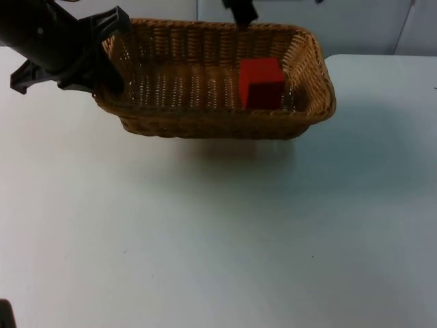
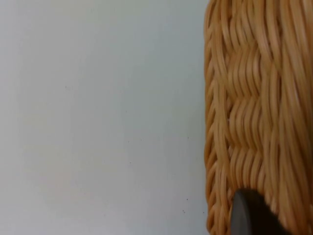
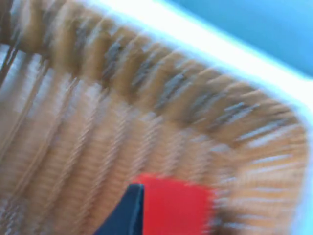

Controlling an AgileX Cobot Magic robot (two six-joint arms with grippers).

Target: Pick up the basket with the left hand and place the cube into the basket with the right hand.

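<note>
A woven wicker basket point(image 1: 205, 126) hangs a little above the white table at the back, its shadow on the surface below. My left gripper point(image 1: 111, 60) is shut on the basket's left end rim. In the left wrist view the basket's outer weave point(image 2: 254, 98) runs beside one black fingertip point(image 2: 252, 215). A red cube point(image 1: 261, 82) rests inside the basket toward its right end. My right gripper point(image 1: 239, 12) is over the basket's far rim, apart from the cube. The blurred right wrist view looks into the basket point(image 3: 98, 98) at the cube point(image 3: 181, 205).
The white table top point(image 1: 218, 239) stretches wide in front of the basket. The grey partition wall point(image 1: 362, 24) stands right behind the basket. The table's far edge runs on beyond the basket's right end.
</note>
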